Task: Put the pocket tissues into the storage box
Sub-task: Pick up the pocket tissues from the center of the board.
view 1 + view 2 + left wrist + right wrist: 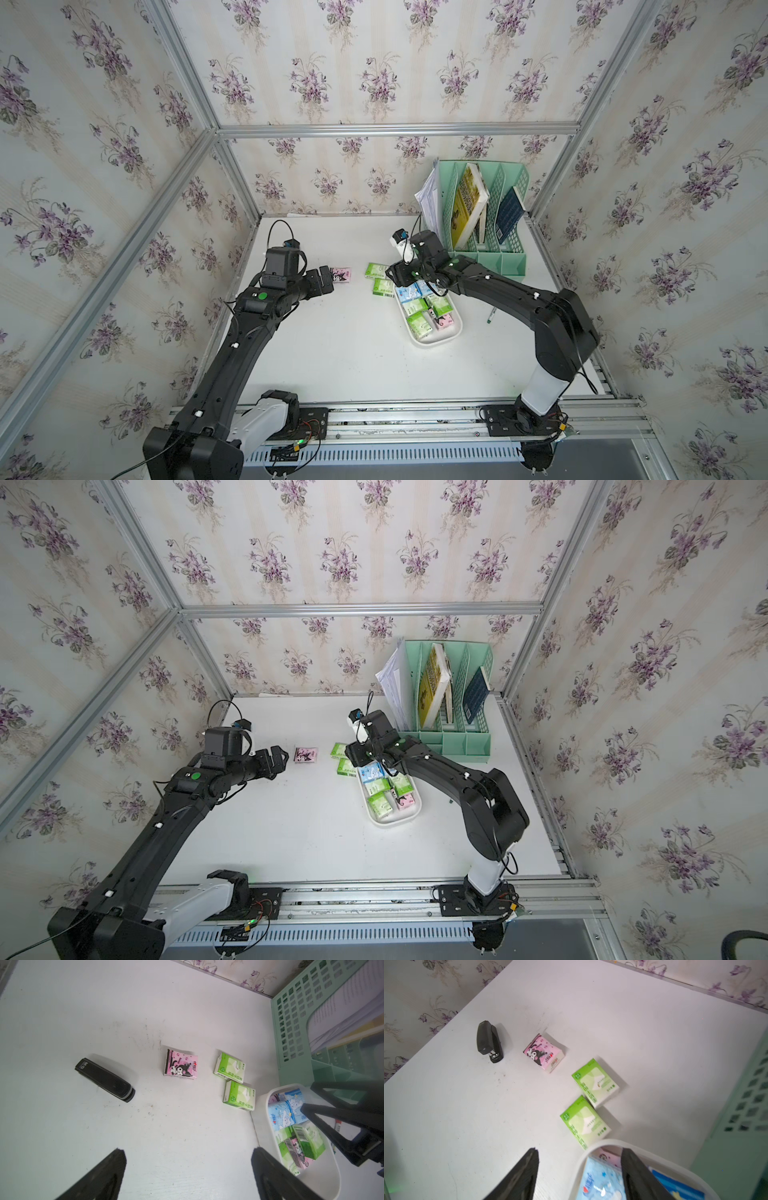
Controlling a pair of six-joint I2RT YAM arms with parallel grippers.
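Observation:
The white storage box (pixel 432 341) lies right of centre and holds several pocket tissues: green, light blue (pixel 600 1180) and pink. Three packs lie on the table to its left. They are a pink pack (pixel 341 275) (pixel 180 1065) and two green ones (pixel 376 270) (pixel 383 287), the nearer green pack (pixel 584 1121) touching the box's far end. My right gripper (pixel 579 1150) hangs open over that end of the box (pixel 602 1141), with nothing between its fingers. My left gripper (pixel 189 1152) is open and empty, just left of the pink pack (pixel 306 755).
A black stapler (pixel 105 1080) lies on the table left of the pink pack. The mint green file organizer (pixel 482 216) with books and papers stands against the back wall behind the box. A pen (pixel 491 316) lies right of the box.

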